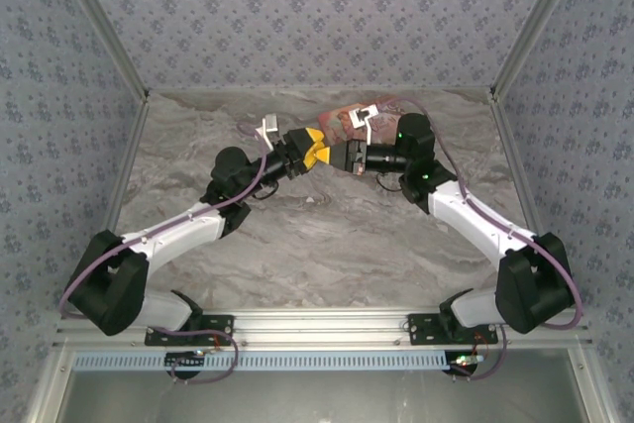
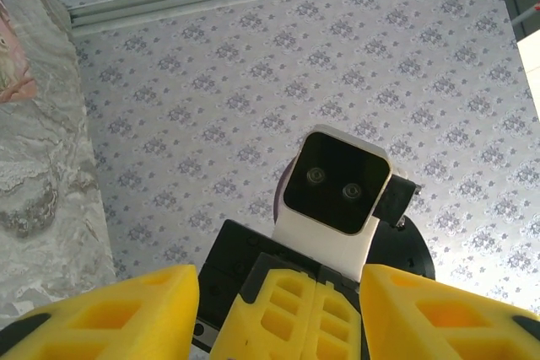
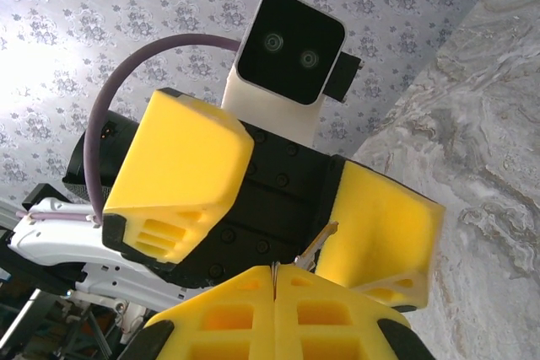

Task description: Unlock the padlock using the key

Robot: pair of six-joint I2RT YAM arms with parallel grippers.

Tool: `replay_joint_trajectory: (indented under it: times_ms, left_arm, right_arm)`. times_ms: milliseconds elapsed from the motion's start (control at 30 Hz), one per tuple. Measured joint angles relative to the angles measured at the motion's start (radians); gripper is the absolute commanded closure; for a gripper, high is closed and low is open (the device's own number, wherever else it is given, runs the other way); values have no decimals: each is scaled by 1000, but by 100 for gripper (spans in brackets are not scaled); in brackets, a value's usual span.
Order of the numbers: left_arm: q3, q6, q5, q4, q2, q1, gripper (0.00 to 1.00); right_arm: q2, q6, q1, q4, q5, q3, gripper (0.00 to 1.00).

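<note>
Both arms reach in from the near corners and meet tip to tip over the far middle of the marbled desk (image 1: 327, 245). The left tool (image 1: 318, 153) comes in from the left and the right tool (image 1: 348, 158) from the right. A pink box (image 1: 349, 114) lies on the desk just behind them, toward the far wall (image 1: 297, 7) with its flowered paper. The right tool is closed, its two yellow fingers (image 3: 219, 318) pressed flat together so that just a hairline seam runs between them. Out of that seam pokes the key (image 3: 318, 242), a thin pale sliver of metal pinched in the closed fingers and pointing toward the left tool's black palm. The left tool is open: its yellow fingers (image 3: 181, 174) stand well apart, one on each side of the key's tip (the tip lies close to the right-hand finger in the right wrist view, though I cannot tell whether the two touch). Above them sits the left arm's camera (image 3: 291, 48) in its white case. From the left wrist the same meeting reads the other way round. The left tool's own two fingers frame the bottom corners, the right tool's shut fingers sit in the gap between them, and the right arm's camera (image 2: 337, 183) sits just above those shut fingers.
</note>
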Motion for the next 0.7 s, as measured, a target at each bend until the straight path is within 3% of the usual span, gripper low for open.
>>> replay_joint_trajectory:
  times_ms: [700]
  left_arm:
    - [0,24,-8,-59,0,0,79]
  right_arm:
    - [3,49,-52,18,14,-20,100]
